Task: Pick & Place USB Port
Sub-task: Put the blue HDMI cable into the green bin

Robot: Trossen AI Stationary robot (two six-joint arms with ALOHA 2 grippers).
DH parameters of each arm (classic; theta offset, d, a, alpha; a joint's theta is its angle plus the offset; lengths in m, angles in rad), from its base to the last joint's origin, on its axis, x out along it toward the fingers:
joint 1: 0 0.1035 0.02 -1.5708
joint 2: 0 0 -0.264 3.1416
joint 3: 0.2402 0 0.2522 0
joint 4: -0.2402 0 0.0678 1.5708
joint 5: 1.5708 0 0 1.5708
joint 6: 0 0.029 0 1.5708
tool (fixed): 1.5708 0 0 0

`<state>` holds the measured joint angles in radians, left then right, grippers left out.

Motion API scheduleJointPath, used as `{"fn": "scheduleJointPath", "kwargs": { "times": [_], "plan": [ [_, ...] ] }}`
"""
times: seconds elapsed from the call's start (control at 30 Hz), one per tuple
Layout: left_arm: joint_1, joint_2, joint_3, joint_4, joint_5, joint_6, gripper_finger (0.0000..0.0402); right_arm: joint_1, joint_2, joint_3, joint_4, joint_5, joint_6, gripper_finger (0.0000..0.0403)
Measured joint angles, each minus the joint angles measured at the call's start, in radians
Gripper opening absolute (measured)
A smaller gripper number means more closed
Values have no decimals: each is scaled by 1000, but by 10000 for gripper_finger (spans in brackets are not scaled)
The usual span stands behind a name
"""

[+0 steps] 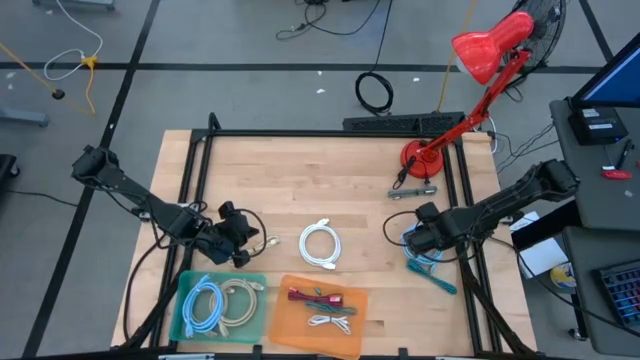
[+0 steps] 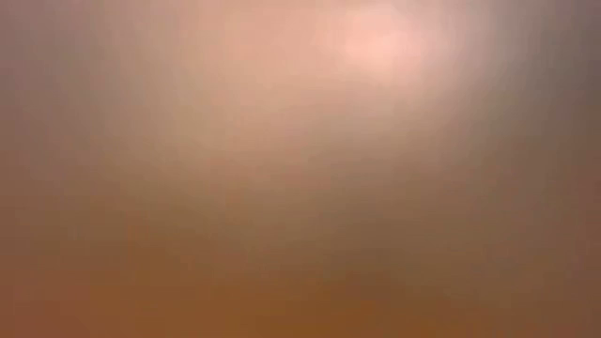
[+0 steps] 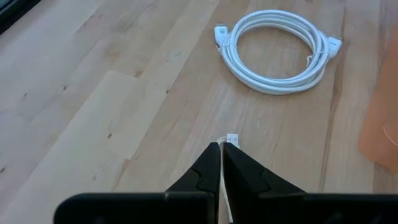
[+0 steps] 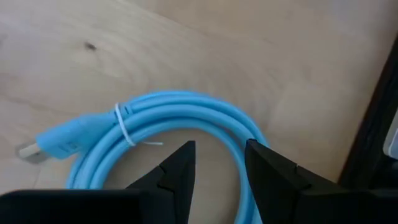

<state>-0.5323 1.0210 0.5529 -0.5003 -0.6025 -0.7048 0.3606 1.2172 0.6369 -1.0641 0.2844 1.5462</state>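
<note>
My left gripper [image 3: 222, 149] is shut above a thin white cable whose small plug [image 3: 231, 138] shows past the fingertips. In the high view this gripper [image 1: 243, 238] sits left of a coiled white USB cable [image 1: 320, 245] [image 3: 280, 50] lying flat on the wood. My right gripper [image 4: 219, 155] [image 1: 413, 236] is open, low over a coiled light-blue cable [image 4: 180, 109] [image 1: 425, 252]. A bundle of that cable's strands runs between the two fingers. The low view shows only a blur. My left gripper is above the thin white cable just behind its plug end [image 3: 229, 142], with nothing between its two shut fingers, which lie along the cable. The rest of the cable is hidden under the gripper. My right gripper: I cannot tell whether its fingers touch the blue strands [image 4: 239, 186].
A green tray [image 1: 182, 300] at the near edge holds a blue and a beige coil. Beside it an orange tray [image 1: 350, 335] holds red and white cables. A red desk lamp [image 1: 470, 95] stands at the far right. A black frame [image 1: 200, 160] runs along the table's sides.
</note>
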Motion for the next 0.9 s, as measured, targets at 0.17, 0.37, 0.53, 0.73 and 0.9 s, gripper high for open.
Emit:
{"fn": "scheduleJointPath", "kwargs": {
  "times": [0.17, 0.37, 0.53, 0.73, 0.9],
  "plan": [
    [0, 0, 0, 3, 0, -1, 24, 0, 6, 0, -2, -23, -20, 132],
    [0, 0, 0, 4, 0, -4, 24, 0, 35, -38, 53, -108, -84, 132],
    [0, 0, 0, 8, 1, -3, 24, 0, 67, -132, 126, -175, -100, 132],
    [0, 0, 0, 31, 2, 14, 24, 0, 67, -166, 174, -171, -100, 132],
    [0, 0, 0, 34, 2, 19, 24, 1, 67, -163, 198, -143, -97, 130]
  ]
}}
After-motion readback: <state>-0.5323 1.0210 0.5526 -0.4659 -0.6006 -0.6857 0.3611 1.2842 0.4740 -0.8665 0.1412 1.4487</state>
